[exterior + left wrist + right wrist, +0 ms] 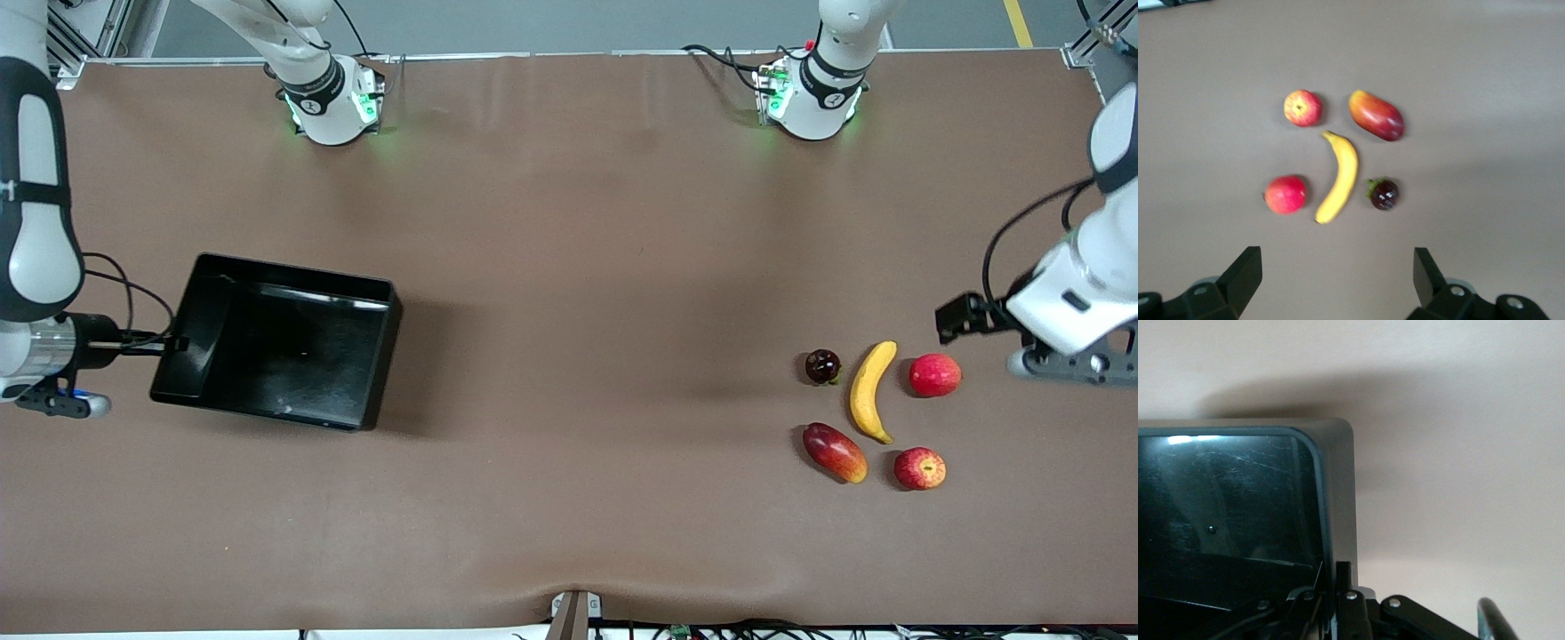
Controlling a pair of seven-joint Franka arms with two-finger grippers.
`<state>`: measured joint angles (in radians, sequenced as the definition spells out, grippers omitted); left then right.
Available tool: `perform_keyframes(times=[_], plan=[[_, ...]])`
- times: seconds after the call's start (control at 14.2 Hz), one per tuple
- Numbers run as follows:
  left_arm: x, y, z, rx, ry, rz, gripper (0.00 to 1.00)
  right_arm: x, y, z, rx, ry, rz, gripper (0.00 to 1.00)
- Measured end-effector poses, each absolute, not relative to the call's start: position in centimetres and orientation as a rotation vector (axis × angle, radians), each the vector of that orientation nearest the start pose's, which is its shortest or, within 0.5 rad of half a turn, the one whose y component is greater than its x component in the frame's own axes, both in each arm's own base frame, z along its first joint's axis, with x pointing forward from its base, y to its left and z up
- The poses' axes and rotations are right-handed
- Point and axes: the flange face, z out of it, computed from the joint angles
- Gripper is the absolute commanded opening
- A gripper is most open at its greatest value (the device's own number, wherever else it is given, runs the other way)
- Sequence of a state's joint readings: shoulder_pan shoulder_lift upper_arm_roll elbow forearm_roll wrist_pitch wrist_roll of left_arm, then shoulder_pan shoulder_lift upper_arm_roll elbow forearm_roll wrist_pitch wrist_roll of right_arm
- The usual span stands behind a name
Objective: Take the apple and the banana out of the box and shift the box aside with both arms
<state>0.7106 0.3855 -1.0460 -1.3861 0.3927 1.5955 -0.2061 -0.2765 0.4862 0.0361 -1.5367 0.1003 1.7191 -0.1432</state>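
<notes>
While right gripper [178, 343] pinches seemingly empty box [356, 356] wall, left gripper [1338, 280] hangs wide over table.

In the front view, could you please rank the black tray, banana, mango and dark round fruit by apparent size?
1. Black tray, by far the largest.
2. Banana, the longest fruit.
3. Mango, shorter but thicker than the banana.
4. Dark round fruit, the smallest.

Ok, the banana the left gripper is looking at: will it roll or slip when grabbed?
The banana lies flat on its curve, so it probably won't roll. Its smooth skin may slip a little. The open left gripper would likely hold best across the middle.
</notes>
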Motion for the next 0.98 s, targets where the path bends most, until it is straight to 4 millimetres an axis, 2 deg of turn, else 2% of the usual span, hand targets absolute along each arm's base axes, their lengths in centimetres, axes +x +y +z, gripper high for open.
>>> perform_keyframes(times=[0.21, 0.35, 0.42, 0.56, 0.63, 0.7, 0.98], plan=[[59.8, -8.7, 60.6, -3.091, 0.105, 0.021, 1.00, 63.3, -20.8, 30.4, -2.941, 0.081, 0.349, 0.00], [58.5, -9.5, 61.9, -3.080, 0.099, 0.040, 1.00, 62.4, -24.0, 26.8, -2.924, 0.088, 0.353, 0.00], [58.1, -9.8, 62.2, -3.076, 0.099, 0.040, 1.00, 62.1, -24.9, 25.4, -2.917, 0.092, 0.359, 0.00], [57.8, -10.1, 62.6, -3.070, 0.098, 0.032, 1.00, 62.1, -25.3, 23.9, -2.916, 0.093, 0.355, 0.00], [57.7, -10.2, 62.8, -3.071, 0.097, 0.025, 1.00, 62.1, -25.3, 24.0, -2.916, 0.093, 0.354, 0.21], [57.6, -10.4, 63.1, -3.080, 0.096, 0.015, 1.00, 62.1, -25.3, 24.0, -2.914, 0.093, 0.356, 0.99], [56.9, -11.6, 63.7, -3.059, 0.067, -0.007, 1.00, 62.4, -25.2, 24.3, -2.916, 0.089, 0.343, 1.00]])
